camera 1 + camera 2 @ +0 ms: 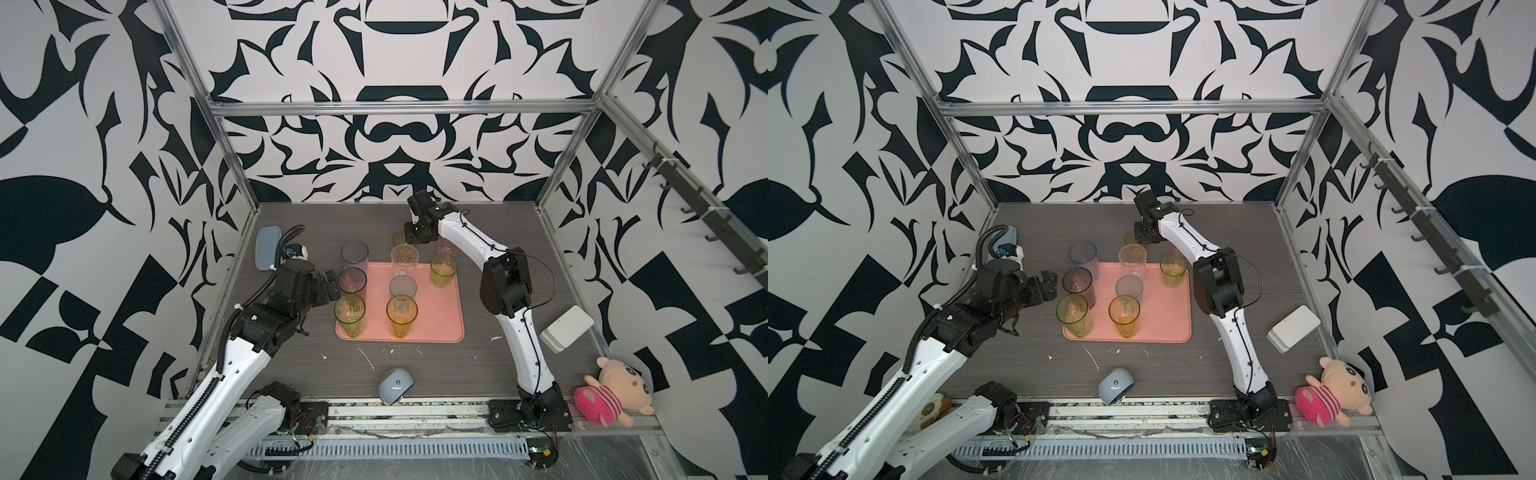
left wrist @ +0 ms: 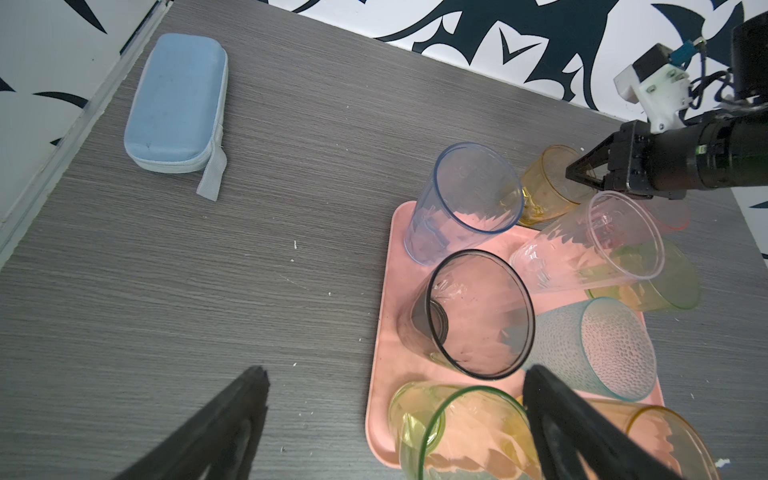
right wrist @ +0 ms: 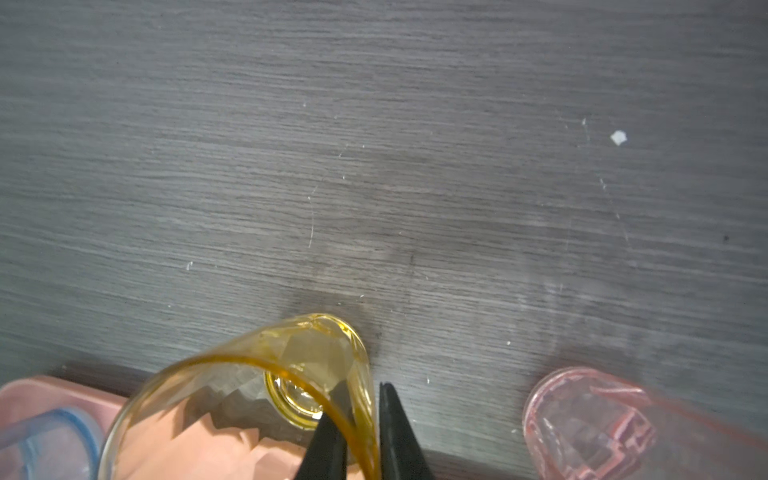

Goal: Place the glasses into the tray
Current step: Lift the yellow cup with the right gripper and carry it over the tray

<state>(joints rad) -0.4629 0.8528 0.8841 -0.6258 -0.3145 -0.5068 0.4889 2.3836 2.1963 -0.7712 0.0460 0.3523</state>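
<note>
The salmon-pink tray [image 1: 440, 320] [image 1: 1169, 320] [image 2: 380, 399] lies mid-table and holds several upright glasses: a green one [image 1: 350, 316], an orange one [image 1: 401, 316], a dark grey one [image 1: 352, 282], a blue one [image 1: 354, 257], a clear one [image 1: 404, 259], a teal one [image 1: 403, 287] and a short green one [image 1: 443, 270]. Just behind the tray stand an amber glass [image 1: 398, 237] [image 3: 266, 386] and a pink glass [image 3: 582, 424]. My right gripper [image 1: 409, 241] [image 1: 1139, 240] [image 3: 357, 401] pinches the amber glass's rim wall, one finger inside. My left gripper [image 1: 332, 286] [image 2: 397, 372] stands open beside the tray's left edge.
A pale-blue zipped case [image 1: 268, 247] [image 2: 178, 104] lies at the far left. A white box [image 1: 567, 328] sits at the right, a pink plush toy [image 1: 611, 392] in the near right corner, and a pale-blue rounded object [image 1: 395, 385] at the front edge.
</note>
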